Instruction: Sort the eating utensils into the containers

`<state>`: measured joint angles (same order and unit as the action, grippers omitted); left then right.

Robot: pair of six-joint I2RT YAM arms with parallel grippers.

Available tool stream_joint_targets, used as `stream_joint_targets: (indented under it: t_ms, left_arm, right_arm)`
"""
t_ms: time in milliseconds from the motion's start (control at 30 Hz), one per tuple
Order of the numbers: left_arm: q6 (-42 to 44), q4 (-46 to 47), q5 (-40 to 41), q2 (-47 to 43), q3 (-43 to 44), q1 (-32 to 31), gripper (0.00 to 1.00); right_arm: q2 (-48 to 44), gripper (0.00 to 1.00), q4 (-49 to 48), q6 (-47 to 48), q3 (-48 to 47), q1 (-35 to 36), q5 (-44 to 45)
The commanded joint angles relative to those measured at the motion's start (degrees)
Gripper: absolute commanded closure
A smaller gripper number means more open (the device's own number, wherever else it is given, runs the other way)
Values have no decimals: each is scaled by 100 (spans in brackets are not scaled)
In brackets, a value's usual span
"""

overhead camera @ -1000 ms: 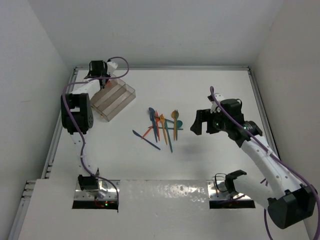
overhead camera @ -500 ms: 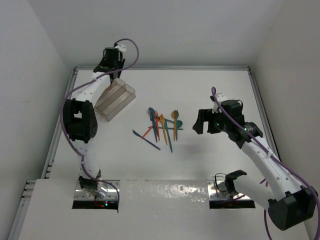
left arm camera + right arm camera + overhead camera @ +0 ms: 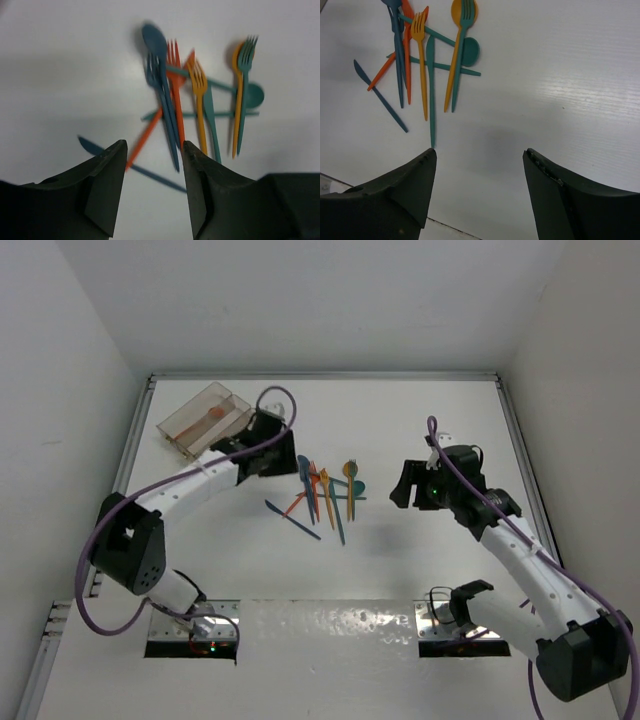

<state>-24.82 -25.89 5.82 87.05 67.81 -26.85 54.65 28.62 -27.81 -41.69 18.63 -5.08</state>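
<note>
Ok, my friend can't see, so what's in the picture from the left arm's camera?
A jumbled pile of orange, teal and dark blue plastic forks, spoons and knives lies on a white table. At the bottom of the picture, the two dark fingers of the left gripper stand open and empty, pointing toward the pile.

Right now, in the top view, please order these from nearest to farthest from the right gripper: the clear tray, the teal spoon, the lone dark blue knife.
1. Teal spoon, just left of the right gripper.
2. Dark blue knife, lying apart, further left.
3. Clear tray, far-left corner.
</note>
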Motion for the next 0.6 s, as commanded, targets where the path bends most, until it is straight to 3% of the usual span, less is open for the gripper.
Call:
stream_joint_targets:
  t_ms: [0,133,567]
  left_arm:
    - [-1156,233,-152,-311,-434,-635,54]
    - [-1630,505,-108,-460,-961,-1006,53]
    - [-1175,251,-20,-399,-928,-1033,45]
  right_arm:
    - [28,31,-129,-181,21,26,209]
    - [133,46,-400,-364,205,26,105]
    - [1223,64,-1683,-796,390,26,-547]
